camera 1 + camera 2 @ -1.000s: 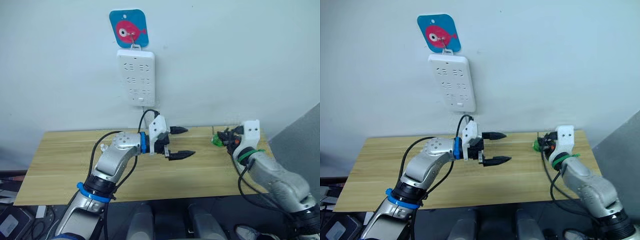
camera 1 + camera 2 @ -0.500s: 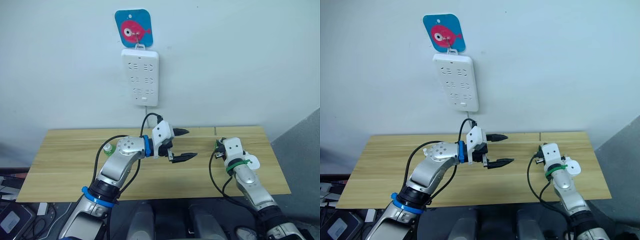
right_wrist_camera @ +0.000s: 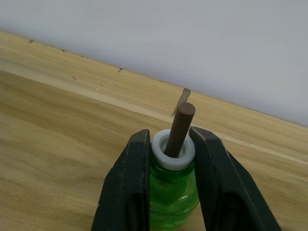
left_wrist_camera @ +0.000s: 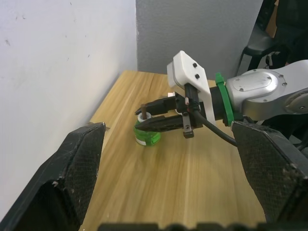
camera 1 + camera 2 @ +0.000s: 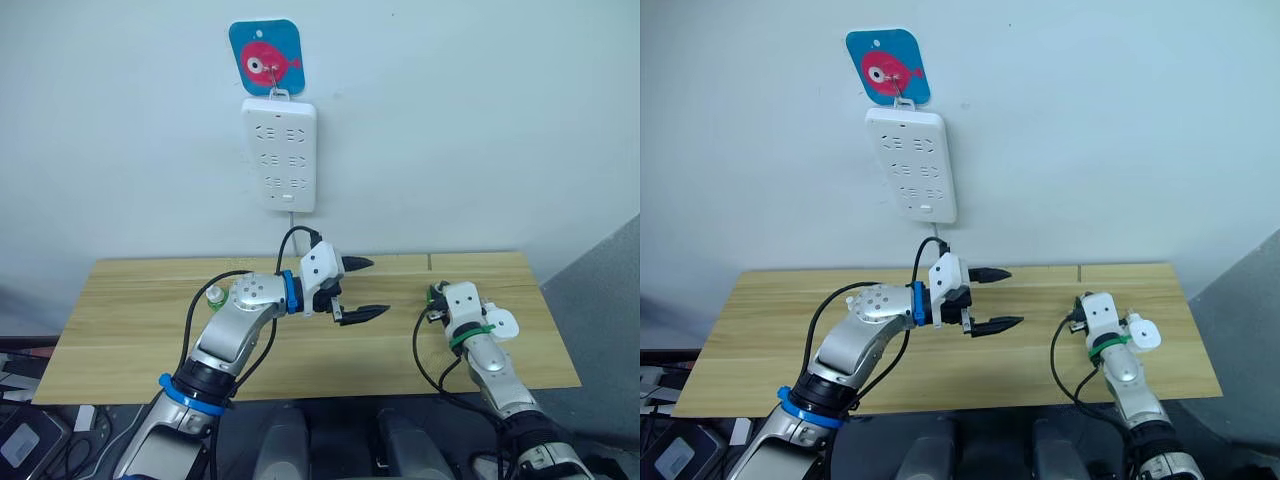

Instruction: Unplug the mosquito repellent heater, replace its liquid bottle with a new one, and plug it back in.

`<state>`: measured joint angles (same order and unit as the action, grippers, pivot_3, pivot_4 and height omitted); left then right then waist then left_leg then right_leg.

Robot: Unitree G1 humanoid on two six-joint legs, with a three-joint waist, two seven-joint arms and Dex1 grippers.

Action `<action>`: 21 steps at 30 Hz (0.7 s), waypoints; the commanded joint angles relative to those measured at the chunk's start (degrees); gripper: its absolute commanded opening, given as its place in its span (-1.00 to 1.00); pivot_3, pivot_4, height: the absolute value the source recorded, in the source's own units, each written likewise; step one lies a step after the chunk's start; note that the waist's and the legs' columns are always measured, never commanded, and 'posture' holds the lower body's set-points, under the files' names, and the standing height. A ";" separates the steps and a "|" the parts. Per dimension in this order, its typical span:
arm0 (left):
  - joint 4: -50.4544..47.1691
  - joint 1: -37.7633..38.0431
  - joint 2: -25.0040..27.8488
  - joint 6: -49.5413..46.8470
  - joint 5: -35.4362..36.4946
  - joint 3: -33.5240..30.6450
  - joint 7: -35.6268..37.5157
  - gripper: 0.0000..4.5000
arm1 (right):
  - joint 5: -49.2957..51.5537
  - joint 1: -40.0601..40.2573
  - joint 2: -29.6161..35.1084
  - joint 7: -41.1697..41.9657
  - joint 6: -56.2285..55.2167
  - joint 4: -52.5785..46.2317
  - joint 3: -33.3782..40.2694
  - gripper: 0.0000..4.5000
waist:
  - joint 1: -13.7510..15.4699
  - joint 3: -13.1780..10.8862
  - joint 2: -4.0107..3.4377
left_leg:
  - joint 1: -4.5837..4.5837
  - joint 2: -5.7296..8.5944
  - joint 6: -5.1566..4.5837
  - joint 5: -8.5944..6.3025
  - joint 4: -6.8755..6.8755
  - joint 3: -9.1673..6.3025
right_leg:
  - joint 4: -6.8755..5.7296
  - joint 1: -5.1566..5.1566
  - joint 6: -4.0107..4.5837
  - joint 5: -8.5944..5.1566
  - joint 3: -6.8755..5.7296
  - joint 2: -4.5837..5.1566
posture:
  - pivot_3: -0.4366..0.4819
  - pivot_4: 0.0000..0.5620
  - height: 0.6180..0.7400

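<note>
A wooden counter point(image 5: 130, 330) stands against a pale wall. On the wall hangs a white power strip point(image 5: 279, 155) under a blue tag point(image 5: 265, 60) with a pink fish. The left claw point(image 5: 357, 289) hovers over the middle of the counter with its 2 black fingers spread wide, holding nothing. Toward the counter's right end, the right claw point(image 3: 172, 183) is closed around the white neck of a green bottle point(image 3: 173, 190), 1 finger pressing on each side. The bottle stands upright on the counter near the wall, with a brown wick point(image 3: 179, 127) rising from its neck. A second green bottle point(image 5: 213, 297) sits on the counter by the left arm's elbow. A white rounded piece point(image 5: 503, 322), perhaps the heater, shows just beside the right wrist; I cannot tell for sure.
</note>
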<state>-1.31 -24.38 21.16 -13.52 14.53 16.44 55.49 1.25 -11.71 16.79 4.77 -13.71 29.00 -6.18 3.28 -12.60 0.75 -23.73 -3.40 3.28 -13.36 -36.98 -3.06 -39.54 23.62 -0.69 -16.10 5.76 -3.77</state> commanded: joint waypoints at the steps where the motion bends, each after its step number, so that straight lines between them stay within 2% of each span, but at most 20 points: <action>1: -1.32 0.19 -0.05 0.11 -0.07 -0.90 -0.80 1.00 | -0.35 0.22 -0.16 1.35 -1.22 -1.55 1.57 -0.06 | 0.01 0.00 0.00 | 0.00 0.00 0.00 0.00 0.00 0.00 | -0.03 0.00 0.01 -0.01 -0.01 0.00 | 0.49 -0.29 1.00; 3: -1.37 0.50 -0.07 0.08 -0.11 -1.09 -1.18 1.00 | -0.61 0.80 0.22 1.88 -1.15 -3.43 1.97 0.24 | 0.02 0.00 0.00 | 0.01 0.01 0.00 0.00 -0.02 0.00 | -0.05 0.00 0.01 -0.01 0.01 0.00 | 0.49 -0.29 1.00; 8: -4.52 8.90 1.44 -0.29 -1.88 -3.81 -7.60 1.00 | 1.79 6.24 4.13 6.07 7.50 -23.69 4.17 0.99 | -0.12 0.01 -0.07 | 0.00 0.00 0.00 -0.01 0.03 0.01 | -0.08 0.04 0.01 -0.02 0.06 0.02 | 0.50 -0.25 1.00; 13: -8.53 23.06 0.72 2.65 -5.39 -10.22 -19.59 1.00 | 8.22 5.65 8.83 15.10 22.69 -42.65 3.72 0.99 | -0.20 -0.06 -0.11 | 0.05 -0.12 0.00 -0.01 0.04 -0.07 | -0.19 0.05 0.01 -0.18 0.02 0.06 | 0.52 -0.18 1.00; 15: -9.56 27.78 -0.99 3.22 -5.95 -12.96 -24.41 1.00 | 11.90 4.06 10.66 19.11 28.49 -46.98 3.64 0.99 | -0.03 -0.13 -0.09 | 0.09 -0.16 0.00 -0.01 0.03 -0.17 | -0.27 0.04 -0.02 -0.33 0.05 0.07 | 0.54 -0.13 1.00; 17: -8.05 32.87 -4.71 5.73 -7.07 -18.16 -32.79 1.00 | 17.05 1.56 13.06 24.83 35.97 -50.43 2.52 0.99 | 0.12 -0.49 -0.08 | 0.17 -0.16 0.00 -0.01 0.02 -0.25 | -0.34 -0.03 0.02 -0.36 0.06 0.07 | 0.56 -0.10 1.00; 21: -4.56 36.63 -8.42 10.93 -9.59 -22.46 -40.70 1.00 | 22.74 -1.69 16.61 32.13 43.71 -54.61 1.06 0.99 | 1.15 -1.34 0.09 | 0.33 -0.14 0.00 -0.01 0.02 -0.25 | -0.35 -0.18 0.05 -0.38 0.07 0.13 | 0.63 -0.02 1.00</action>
<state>-5.88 12.30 13.52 -5.41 5.69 -4.45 17.76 21.13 -12.19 32.49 33.72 27.57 -22.13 -4.49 4.43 -13.94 0.83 -23.40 -3.53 3.29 -13.37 -36.95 -3.29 -39.88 23.45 -0.64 -16.49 5.84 -3.64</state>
